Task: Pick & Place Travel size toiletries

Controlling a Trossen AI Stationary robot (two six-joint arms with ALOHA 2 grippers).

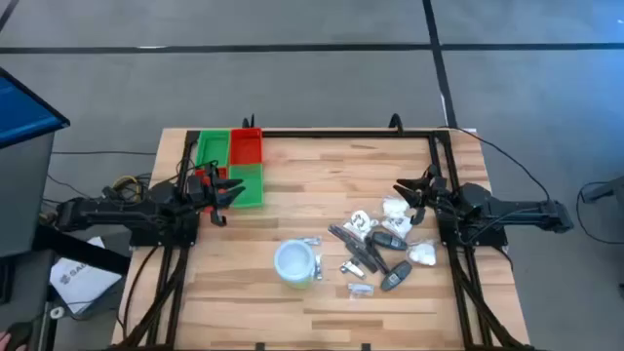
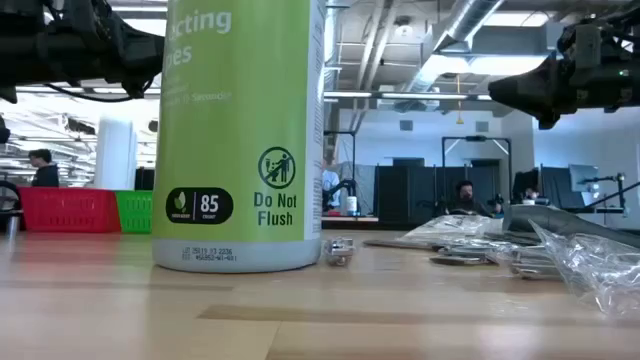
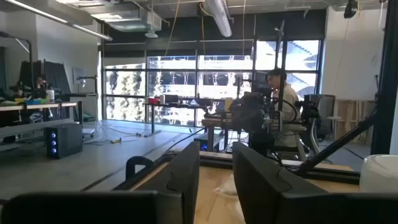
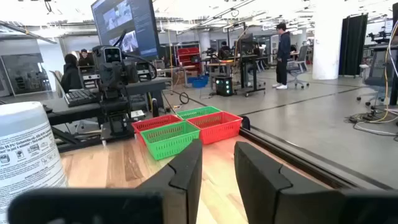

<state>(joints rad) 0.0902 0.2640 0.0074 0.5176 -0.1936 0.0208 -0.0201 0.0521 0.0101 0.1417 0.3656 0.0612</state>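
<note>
Both arms waited at the table's sides, so nothing was picked yet. The left gripper (image 1: 234, 190) and right gripper (image 1: 402, 187) each stood a little open, holding nothing. The toiletries (image 1: 375, 252) lay heaped by the right arm, far from the tray (image 1: 244, 156).

Open-plan robotics lab: exposed ceiling ducts (image 2: 470, 40), desks with monitors (image 4: 124, 28), seated people (image 2: 463, 195).
</note>
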